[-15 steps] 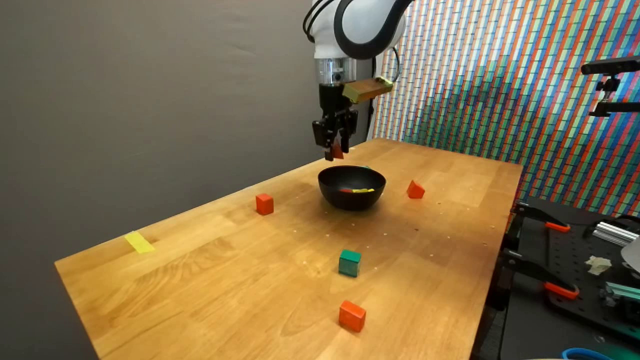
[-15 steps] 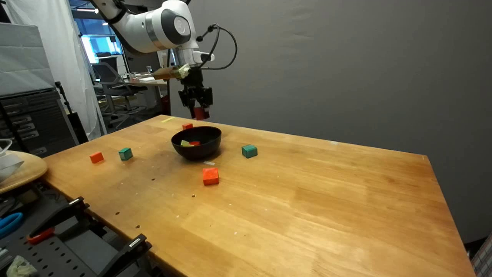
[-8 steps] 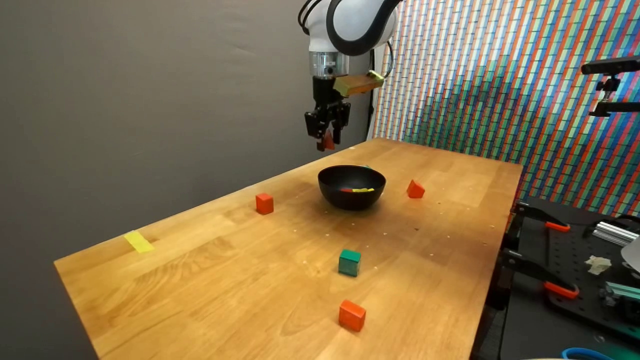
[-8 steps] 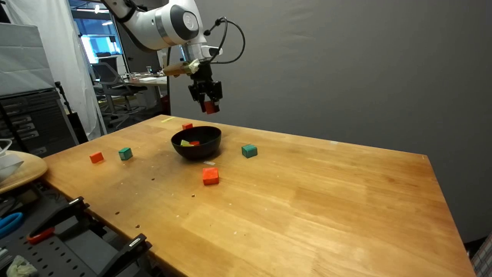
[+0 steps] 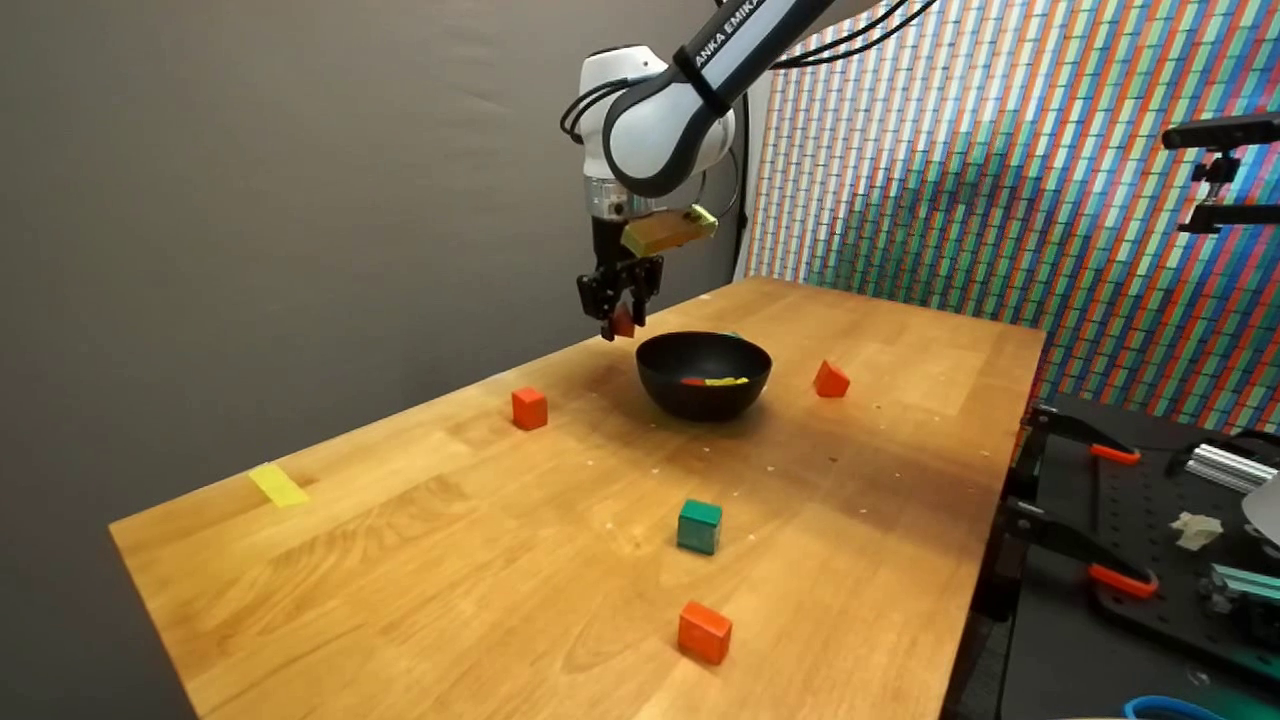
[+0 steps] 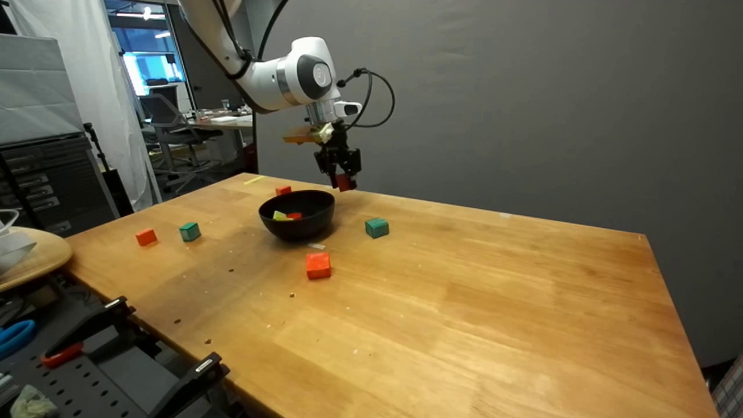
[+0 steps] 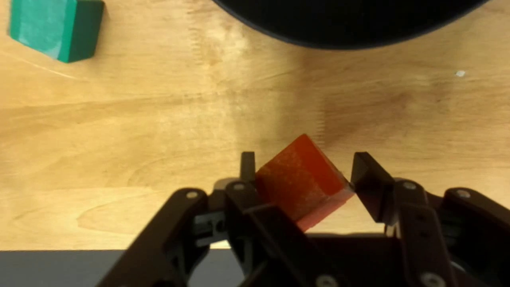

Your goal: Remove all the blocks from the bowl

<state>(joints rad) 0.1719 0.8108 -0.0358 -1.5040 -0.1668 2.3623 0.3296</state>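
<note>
Wooden bench (image 6: 493,313): one; I judge the step in hand to be setting the gripped red block (image 7: 301,181) down on it, outside the black bowl (image 5: 702,402).
Black bowl: one, just beside the gripped red block and not under it; wood shows between the two in the wrist view. It is not yet emptied.
My end effector (image 7: 305,171): one, pointing down and clamped on the gripped red block, jaws part-way apart with the block spanning the space between.
Yellow tape strip (image 5: 278,484): one, flat near a corner of the bench; I judge it no part of the task.
Gripped red block: one, over the bench; how high I cannot tell. Next, I judge, I should lower it until it meets the wood, then spread the jaws, keeping off the rim so the bowl is not nudged.
Red-orange blocks (image 6: 318,265) on the bench: three, well apart from one another.
Green blocks (image 6: 190,231) on the bench: two, one near the bowl.
Inside the bowl: one leftover red block (image 6: 294,216) and at least one yellow block (image 6: 278,215); whether there are two yellow, I cannot tell.
</note>
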